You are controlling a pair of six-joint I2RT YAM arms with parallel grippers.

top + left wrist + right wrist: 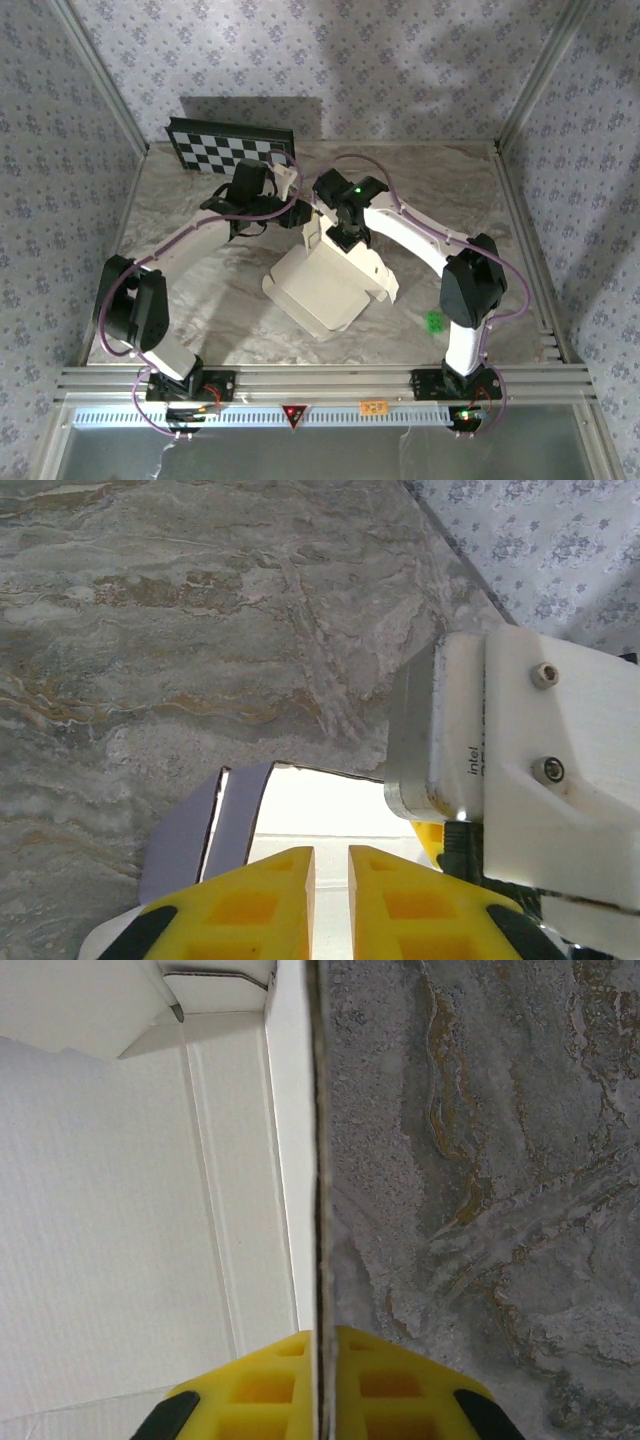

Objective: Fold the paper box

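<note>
The paper box [325, 290], white cardboard and partly folded, lies mid-table with its walls and flaps raised. My right gripper [350, 242] points down at its far end. In the right wrist view it [322, 1335] is shut on an upright wall of the paper box [120, 1210], seen edge-on. My left gripper [300, 215] hovers at the box's far left corner. In the left wrist view its fingertips [331, 852] stand a narrow gap apart over a white panel of the paper box [320, 805]. No cardboard is pinched there. Lavender flaps [205, 825] rise on the left.
A black-and-white checkerboard panel [225, 148] leans at the back left. A small green object [434, 321] lies on the marble table [220, 290] near the right arm's base. The right wrist's white camera housing [520, 740] sits close to my left fingers.
</note>
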